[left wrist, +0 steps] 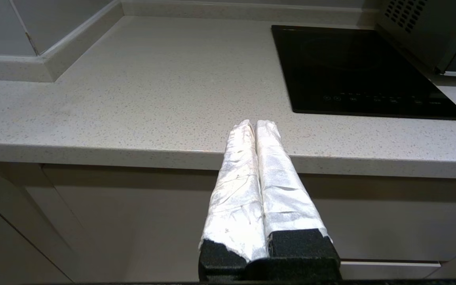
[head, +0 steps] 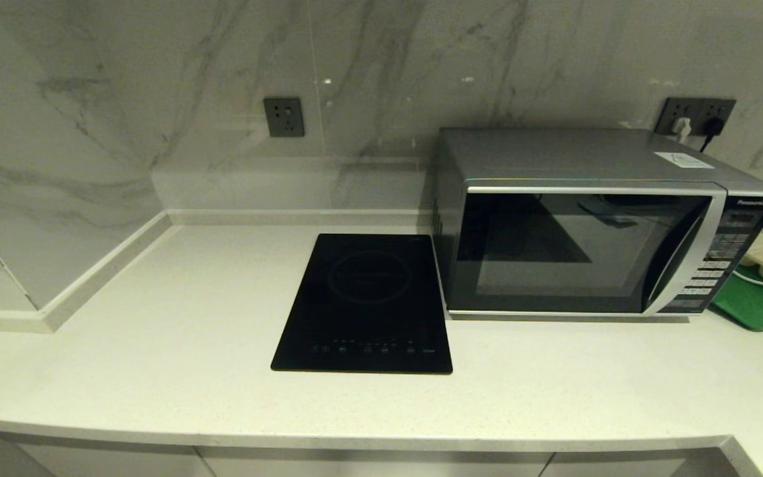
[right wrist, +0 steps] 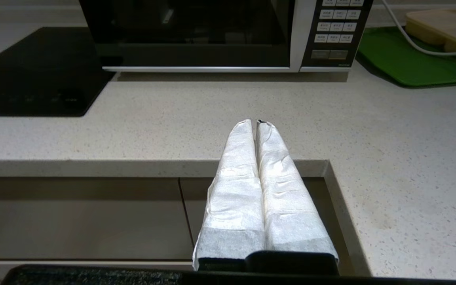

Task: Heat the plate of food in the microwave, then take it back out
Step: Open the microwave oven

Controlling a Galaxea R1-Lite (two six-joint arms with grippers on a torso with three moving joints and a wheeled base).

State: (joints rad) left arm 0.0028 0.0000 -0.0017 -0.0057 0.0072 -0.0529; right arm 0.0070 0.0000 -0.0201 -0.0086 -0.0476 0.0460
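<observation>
We see the microwave (head: 593, 225) standing at the back right of the counter (head: 176, 371) with its dark door closed, beside the black induction cooktop (head: 365, 301) and with bare counter before it, which we judge leaves room for the door to swing and for a dish to be set down; the plate of food appears in none of our views, so we cannot say where it is. The left gripper (left wrist: 255, 126) and the right gripper (right wrist: 257, 124) both are held well above the counter's front edge, pointing inward, jaws pressed together on nothing, the right one facing the microwave's button panel (right wrist: 337, 31) with the green tray (right wrist: 410, 63) near it.
</observation>
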